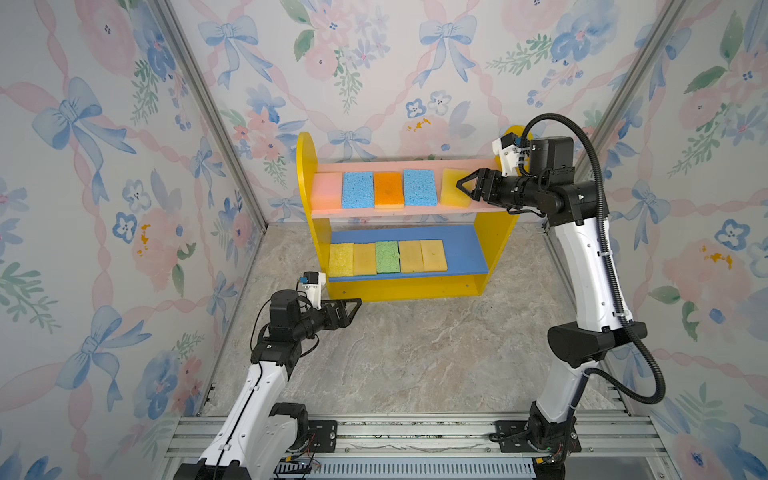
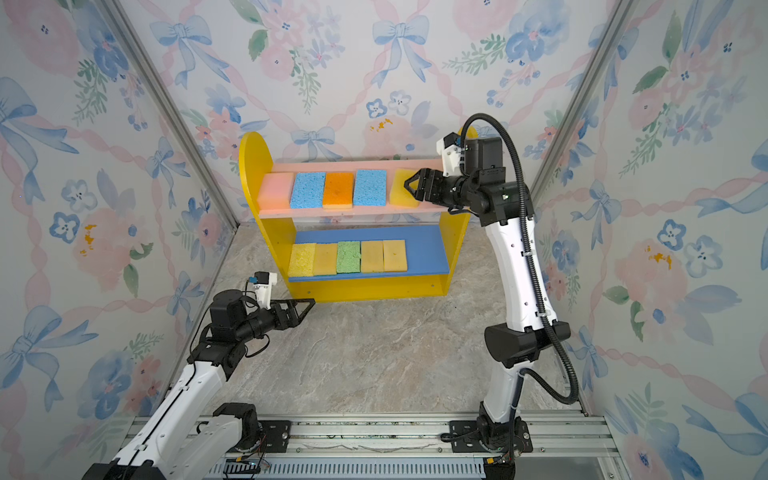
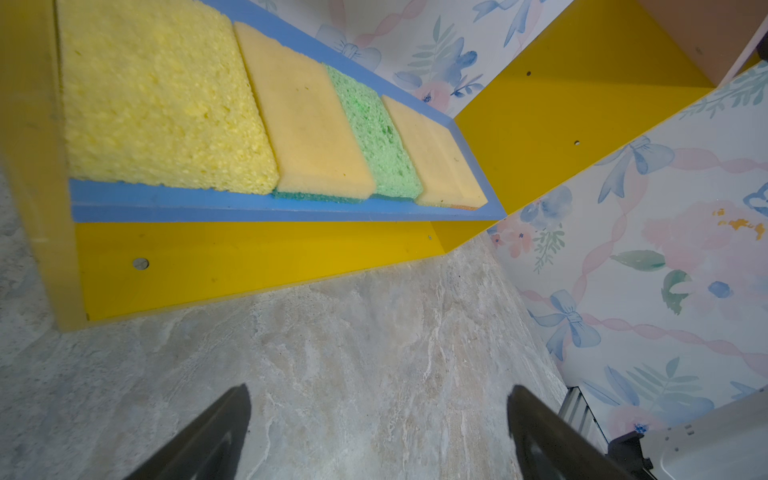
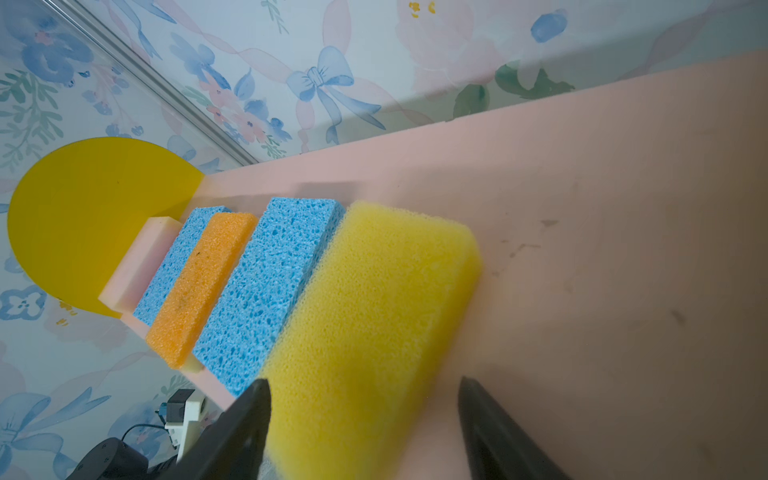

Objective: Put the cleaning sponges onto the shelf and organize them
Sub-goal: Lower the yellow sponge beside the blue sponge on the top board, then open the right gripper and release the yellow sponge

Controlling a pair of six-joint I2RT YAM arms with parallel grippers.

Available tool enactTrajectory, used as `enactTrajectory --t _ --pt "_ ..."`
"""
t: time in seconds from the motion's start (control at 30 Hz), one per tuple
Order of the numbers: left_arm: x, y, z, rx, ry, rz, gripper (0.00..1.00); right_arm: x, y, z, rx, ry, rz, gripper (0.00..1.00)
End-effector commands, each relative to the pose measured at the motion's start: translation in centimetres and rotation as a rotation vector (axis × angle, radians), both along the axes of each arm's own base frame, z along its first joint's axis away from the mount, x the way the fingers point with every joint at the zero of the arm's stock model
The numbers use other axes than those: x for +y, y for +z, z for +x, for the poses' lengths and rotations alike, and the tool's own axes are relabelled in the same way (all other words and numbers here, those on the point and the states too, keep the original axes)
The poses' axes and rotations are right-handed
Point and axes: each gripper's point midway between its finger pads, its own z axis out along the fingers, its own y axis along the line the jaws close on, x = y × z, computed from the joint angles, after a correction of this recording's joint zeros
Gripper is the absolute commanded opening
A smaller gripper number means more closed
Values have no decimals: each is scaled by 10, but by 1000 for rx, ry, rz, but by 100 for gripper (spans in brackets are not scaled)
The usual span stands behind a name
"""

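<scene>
Ten cleaning sponges (image 2: 338,195) lie flat on the shelf (image 1: 307,166), five to a board, each row set side by side with the long edges running front to back. On the pink upper board (image 1: 415,212), counting from the left panel, come a smooth pink sponge (image 1: 327,190), an open-pored blue sponge (image 1: 357,189), an orange sponge (image 1: 388,189) with a dark smudge on top, a second blue sponge (image 1: 419,187), and a fine-pored yellow sponge (image 1: 454,187) with rounded corners, slightly askew and just beside its blue neighbour. On the blue lower board (image 1: 465,249) sit a coarse yellow sponge (image 1: 340,259), a tan sponge (image 1: 364,259) with a green scouring layer underneath, a green sponge (image 1: 387,257), another tan sponge (image 1: 410,256) and a last tan sponge (image 1: 433,255); this row fills the left part of the board.

The right fingers (image 4: 237,432) stand spread wider than the yellow sponge at its near end. One is at the edge nearest the blue sponge, and the other is apart over the pink board, so nothing is gripped. The left fingers (image 3: 208,440) hover low by the shelf's left front corner, spread wide with only the marbled bench (image 1: 415,353) between them. The shelf stands on that bench against the floral-papered back wall (image 1: 374,62).
</scene>
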Motion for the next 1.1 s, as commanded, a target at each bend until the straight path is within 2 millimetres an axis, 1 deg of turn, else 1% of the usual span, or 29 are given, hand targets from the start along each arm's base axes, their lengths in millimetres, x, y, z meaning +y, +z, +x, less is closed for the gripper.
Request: enactTrajectory --t 0.0,0.17,0.33,0.53,0.7,0.83,0.93,1.07 --pt "1 -5 0 5 -1 10 98 4 6 15 -18 1 59 74" --pt "1 -4 0 2 -4 10 98 13 3 23 -9 17 89 74" --pt "1 -4 -1 0 -3 10 98 24 -2 26 3 41 103 74" --pt "1 -4 0 0 -2 10 98 37 -7 23 15 69 103 75" --pt "1 -3 0 -3 -2 12 98 42 -10 23 22 70 97 76" --pt "1 -4 0 -4 -1 14 98 46 -12 20 19 47 87 78" --pt "1 -3 -1 -3 -2 13 98 49 -7 16 -9 38 86 79" --pt "1 -3 -1 -5 -3 12 98 49 -7 16 -9 35 83 80"
